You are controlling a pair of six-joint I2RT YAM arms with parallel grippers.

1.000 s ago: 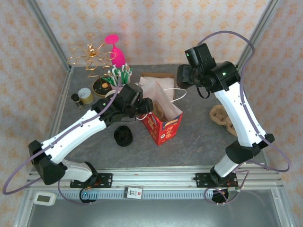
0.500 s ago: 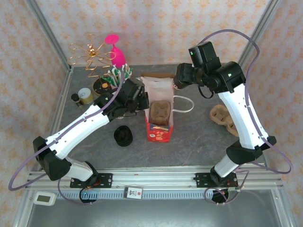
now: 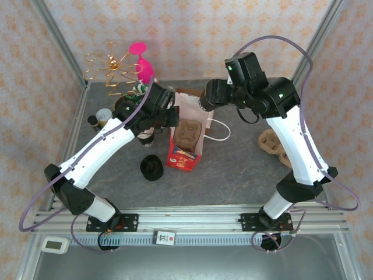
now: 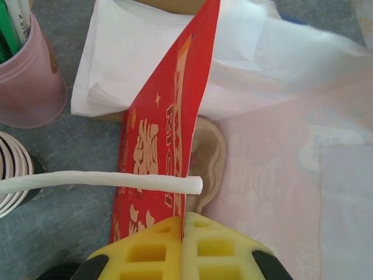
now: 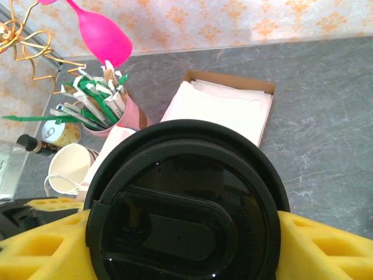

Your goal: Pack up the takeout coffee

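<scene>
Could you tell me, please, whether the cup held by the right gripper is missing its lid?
No, a black lid covers its top between the yellow jaws of the right gripper.

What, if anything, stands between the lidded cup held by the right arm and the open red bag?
Nothing visible blocks it. The left gripper pinches the red bag's wall, holding the mouth open, with a pulp carrier inside. The lidded cup in the right gripper hangs near the bag's far rim, which it probably must clear.

Grey desk [image 3: 233,175], apparently stone-patterned. Pale walls [image 3: 192,29], orange floral wallpaper. Aluminium corner posts [image 3: 58,44]. Metal rail [image 3: 192,217] along near edge. Even light.
</scene>
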